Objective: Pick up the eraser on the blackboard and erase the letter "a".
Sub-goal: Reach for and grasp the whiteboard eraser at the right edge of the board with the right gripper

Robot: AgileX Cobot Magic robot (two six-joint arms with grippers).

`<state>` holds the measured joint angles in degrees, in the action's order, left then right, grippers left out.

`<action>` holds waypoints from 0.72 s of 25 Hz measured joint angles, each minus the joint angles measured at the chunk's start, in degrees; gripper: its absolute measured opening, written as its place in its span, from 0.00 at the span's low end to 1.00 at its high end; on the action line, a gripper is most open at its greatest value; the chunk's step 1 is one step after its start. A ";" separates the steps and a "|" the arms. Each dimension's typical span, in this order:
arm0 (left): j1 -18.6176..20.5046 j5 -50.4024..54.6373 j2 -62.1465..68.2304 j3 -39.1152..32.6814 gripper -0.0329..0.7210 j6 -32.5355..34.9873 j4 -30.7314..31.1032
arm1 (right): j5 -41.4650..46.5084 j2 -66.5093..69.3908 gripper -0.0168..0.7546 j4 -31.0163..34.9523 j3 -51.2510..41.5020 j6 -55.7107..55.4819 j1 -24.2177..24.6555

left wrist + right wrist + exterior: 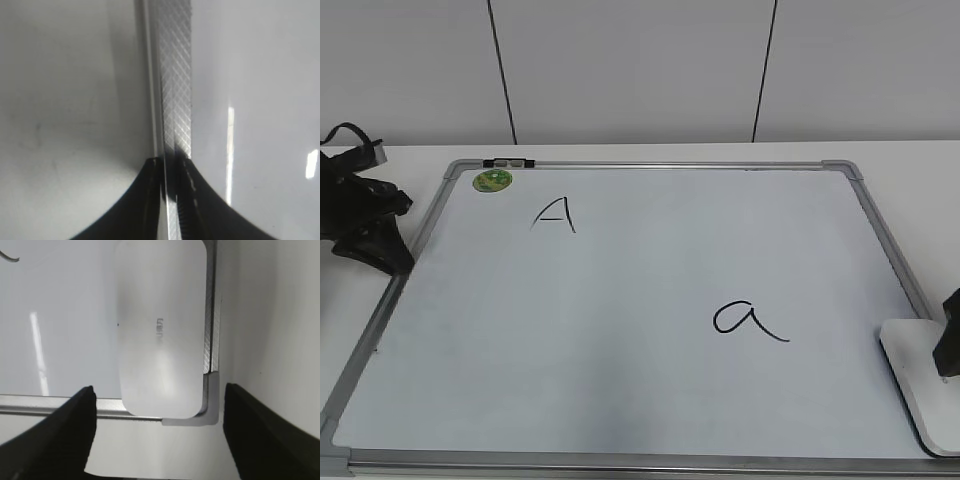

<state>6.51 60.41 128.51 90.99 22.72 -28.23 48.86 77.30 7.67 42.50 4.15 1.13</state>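
The blackboard is a white board in a silver frame and lies flat on the table. The lowercase letter "a" is written right of its middle; a stroke of it shows in the right wrist view. The white eraser lies at the board's near right corner, lettering up. My right gripper is open above the eraser's end, one jaw on each side and neither touching it; only its edge shows in the exterior view. My left gripper is shut on the board's left frame.
A capital "A" is written at the board's upper left, near a round green sticker. A grey corner cap sits beside the eraser. The left arm rests at the board's left edge. A white wall stands behind the table.
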 joint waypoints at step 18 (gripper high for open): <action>0.00 0.10 0.00 0.00 0.14 0.00 0.00 | -4.59 11.55 0.78 -3.43 2.09 -3.53 -3.71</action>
<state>6.51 60.50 128.51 90.99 22.72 -28.23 44.27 88.85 4.24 44.59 0.62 -2.58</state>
